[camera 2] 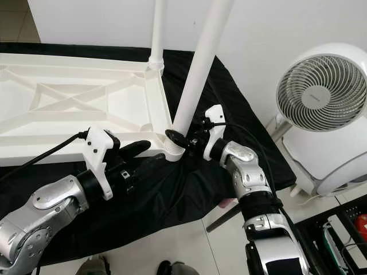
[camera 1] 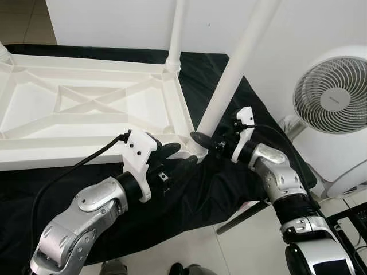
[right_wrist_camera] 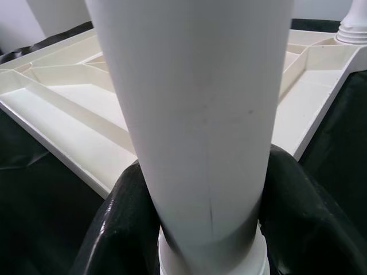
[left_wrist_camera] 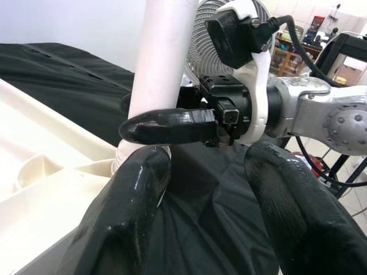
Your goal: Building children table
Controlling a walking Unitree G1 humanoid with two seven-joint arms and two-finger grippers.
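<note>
A white plastic table top [camera 1: 69, 109] lies upside down on a black cloth [camera 1: 200, 195]. One white leg [camera 1: 176, 34] stands upright in the far right corner socket. A second white leg [camera 1: 238, 63] leans in the near right corner socket [camera 1: 198, 150]. My right gripper [camera 1: 203, 139] is shut on this leg just above the socket, and its fingers [right_wrist_camera: 114, 223] wrap both sides of the tube [right_wrist_camera: 195, 114]. My left gripper [camera 1: 175, 157] hovers open beside the same corner, one of its fingers [left_wrist_camera: 132, 200] close to the socket, with nothing between them.
A white round fan [camera 1: 332, 97] stands on the floor to the right, close to my right arm. A black metal rack [camera 1: 355, 223] is at the lower right. A white wall rises behind the table. Tiled floor shows below the cloth's edge.
</note>
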